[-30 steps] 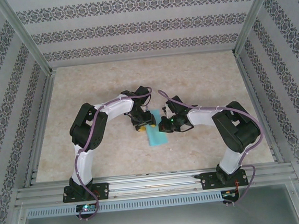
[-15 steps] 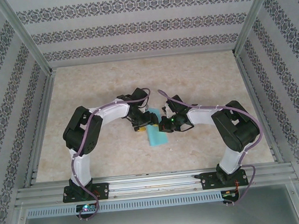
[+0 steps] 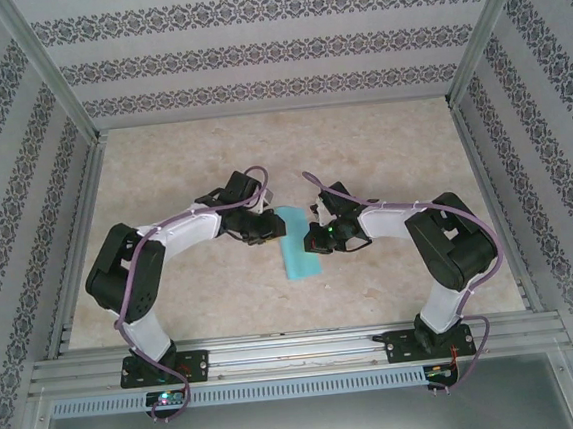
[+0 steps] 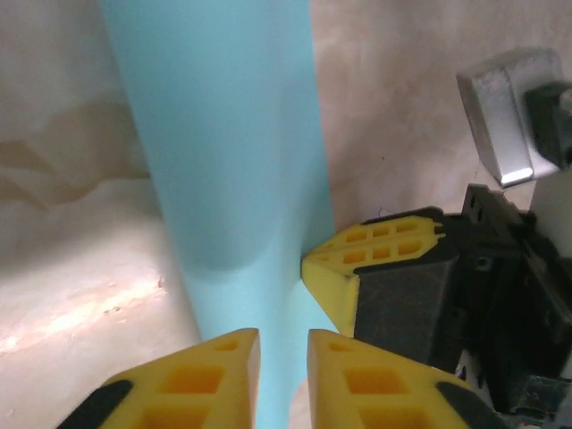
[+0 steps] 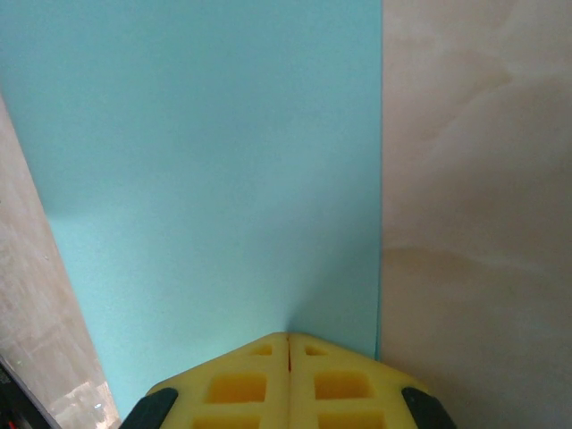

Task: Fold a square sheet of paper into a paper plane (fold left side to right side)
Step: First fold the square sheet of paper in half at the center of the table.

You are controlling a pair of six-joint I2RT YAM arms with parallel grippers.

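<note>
Left wrist view, left gripper [image 4: 283, 344] with fingertips a narrow gap apart over the folded turquoise paper [image 4: 232, 134], right gripper [image 5: 288, 344] pressed shut, tip touching the paper's edge, paper flat on the table [image 3: 381, 146] between both arms.

paper [image 5: 206, 161]: smooth matt; left claw pads [image 4: 206, 380]: yellow moulded plastic; table [image 3: 381, 146]: mottled matt

No legible text or markings.
</note>
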